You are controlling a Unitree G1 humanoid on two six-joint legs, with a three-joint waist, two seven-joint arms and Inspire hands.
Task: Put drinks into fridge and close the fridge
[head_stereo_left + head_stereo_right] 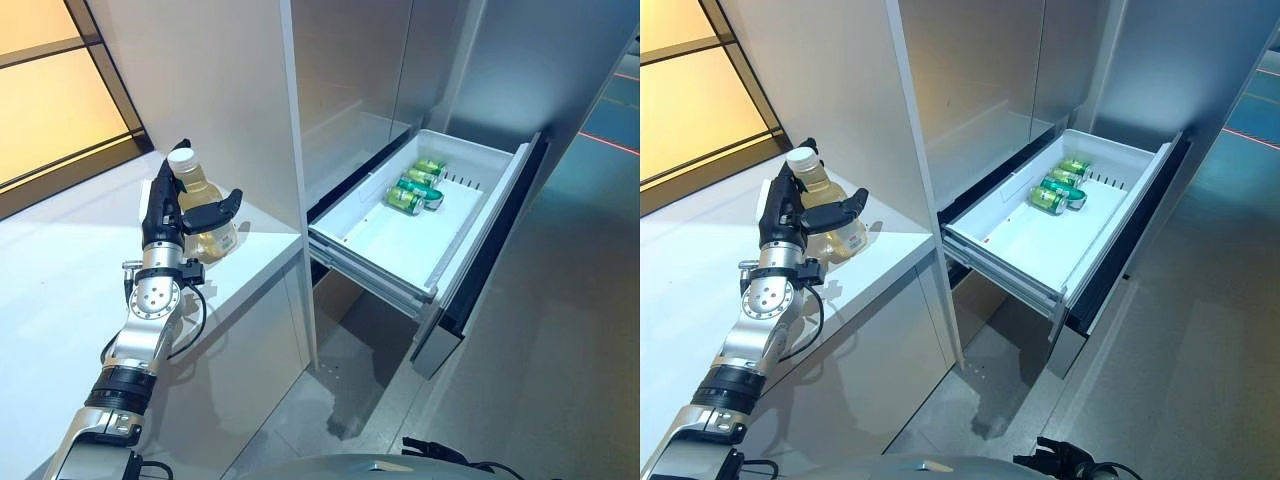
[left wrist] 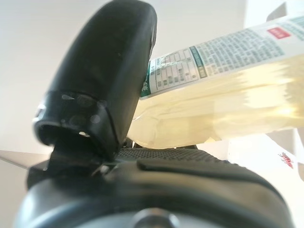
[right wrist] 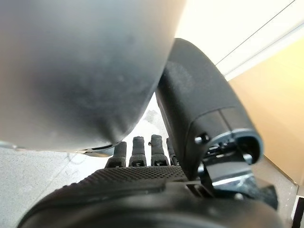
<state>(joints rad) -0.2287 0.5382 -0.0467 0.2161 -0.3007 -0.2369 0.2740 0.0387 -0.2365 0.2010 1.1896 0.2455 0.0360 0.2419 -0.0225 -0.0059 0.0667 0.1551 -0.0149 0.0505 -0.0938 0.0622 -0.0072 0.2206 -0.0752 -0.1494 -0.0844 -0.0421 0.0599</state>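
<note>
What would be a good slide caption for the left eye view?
Left hand is open around a bottle on the white counter; beside it, the fridge drawer stands open, green cans inside.

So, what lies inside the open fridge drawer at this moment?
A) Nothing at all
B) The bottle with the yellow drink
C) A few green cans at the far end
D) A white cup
C: green cans lie together at the far end of the pulled-out white drawer, while the bottle of yellow drink is on the white counter, with the left hand open round it.
</note>
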